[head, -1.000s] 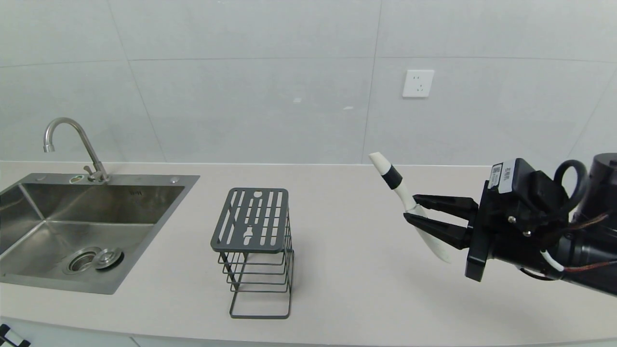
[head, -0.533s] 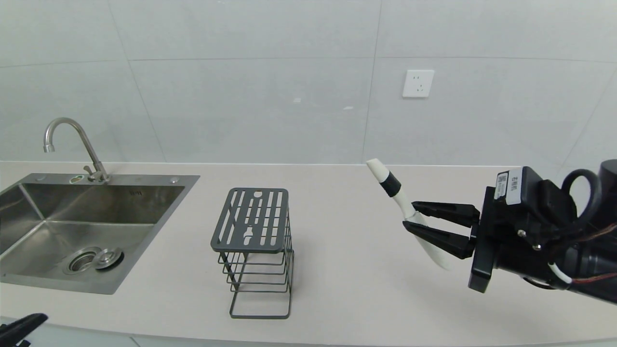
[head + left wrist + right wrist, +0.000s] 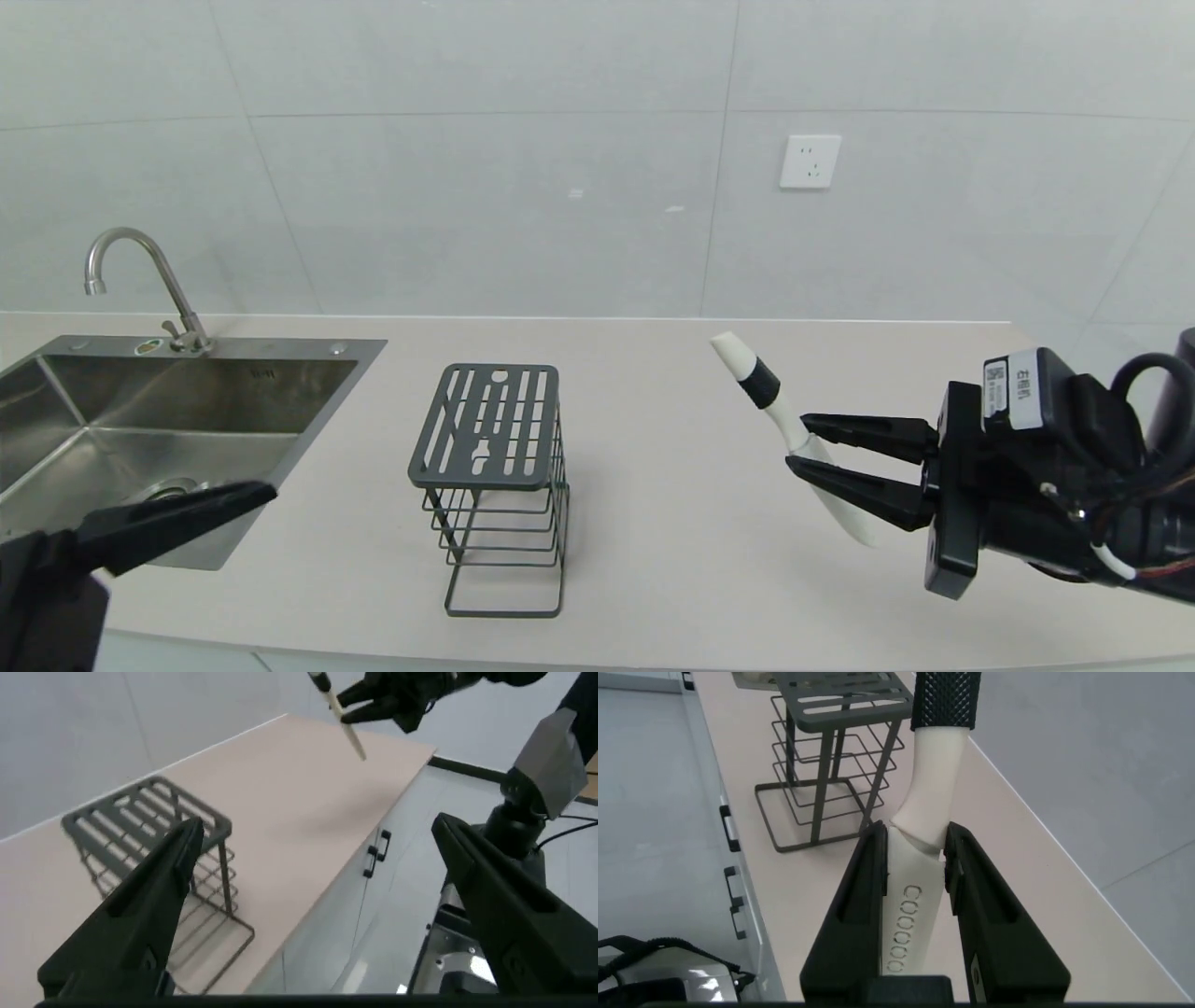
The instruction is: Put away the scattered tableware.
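We've got the right gripper clamped on the white utensil, its two fingers pinched close on the shaft with only the utensil's width between them. The utensil is tilted: the end with the black band sticks up and away past the fingertips, and the pale lower end hangs below the fingers, off the counter. Out ahead of those fingertips, well apart, stands the dark wire rack, upright on the counter with its slotted top facing up. Over to the left gripper: jaws spread wide, nothing between them. The rack sits ahead of it and to its right, near but not touching. The sink lies just beyond this gripper's finger, and the faucet rises at the sink's far edge. High on the wall behind the right gripper we see a white socket
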Tool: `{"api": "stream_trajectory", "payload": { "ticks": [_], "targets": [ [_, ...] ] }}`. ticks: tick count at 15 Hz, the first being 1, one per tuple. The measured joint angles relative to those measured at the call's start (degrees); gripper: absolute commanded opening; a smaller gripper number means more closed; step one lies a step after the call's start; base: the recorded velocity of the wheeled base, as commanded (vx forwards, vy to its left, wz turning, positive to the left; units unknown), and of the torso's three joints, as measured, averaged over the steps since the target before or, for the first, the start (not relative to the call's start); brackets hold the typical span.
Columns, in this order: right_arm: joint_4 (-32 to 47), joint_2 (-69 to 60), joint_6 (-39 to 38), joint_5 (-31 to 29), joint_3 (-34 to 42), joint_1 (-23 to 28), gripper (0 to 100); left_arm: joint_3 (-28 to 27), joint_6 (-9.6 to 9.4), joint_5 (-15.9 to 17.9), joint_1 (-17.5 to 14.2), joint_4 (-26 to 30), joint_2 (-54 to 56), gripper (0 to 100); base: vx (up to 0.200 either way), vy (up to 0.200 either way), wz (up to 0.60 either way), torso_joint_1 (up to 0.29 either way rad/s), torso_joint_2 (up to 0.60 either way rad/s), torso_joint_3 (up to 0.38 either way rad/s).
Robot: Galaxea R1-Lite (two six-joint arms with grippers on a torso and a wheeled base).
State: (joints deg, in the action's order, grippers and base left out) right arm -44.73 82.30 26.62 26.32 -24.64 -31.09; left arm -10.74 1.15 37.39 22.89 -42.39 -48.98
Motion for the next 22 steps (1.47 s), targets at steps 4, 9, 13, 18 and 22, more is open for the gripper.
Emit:
{"api": "stream_trajectory", "payload": {
  "ticks": [4, 9, 13, 18, 22],
  "targets": [
    [0.17, -0.94, 0.02, 0.04, 0.0, -0.05, 0, -1.68, 7.34, -0.06, 9.79, -25.62, -19.43, 100, 0.0, 0.0, 0.0, 0.0, 0.0, 0.0],
    [0.28, -1.21, -0.07, -0.16, -0.38, -0.91, 0, -3.01, 12.73, -0.17, 15.25, -28.15, -28.47, 100, 0.0, 0.0, 0.0, 0.0, 0.0, 0.0],
    [0.28, -1.27, -0.11, -0.16, -0.66, -1.29, 0, -6.92, 12.46, -0.33, 16.52, -30.15, -34.34, 100, 0.0, 0.0, 0.0, 0.0, 0.0, 0.0],
    [0.28, -1.49, -0.18, -0.16, -0.77, -1.77, 0, -13.98, 12.59, -3.45, 20.7, -41.97, -47.46, 100, 0.0, 0.0, 0.0, 0.0, 0.0, 0.0],
    [0.28, -1.71, -0.4, -0.16, -1.22, -1.77, 0, -17.64, 12.7, -4.6, 22.86, -47.52, -55.89, 100, 0.0, 0.0, 0.0, 0.0, 0.0, 0.0]
  ]
}}
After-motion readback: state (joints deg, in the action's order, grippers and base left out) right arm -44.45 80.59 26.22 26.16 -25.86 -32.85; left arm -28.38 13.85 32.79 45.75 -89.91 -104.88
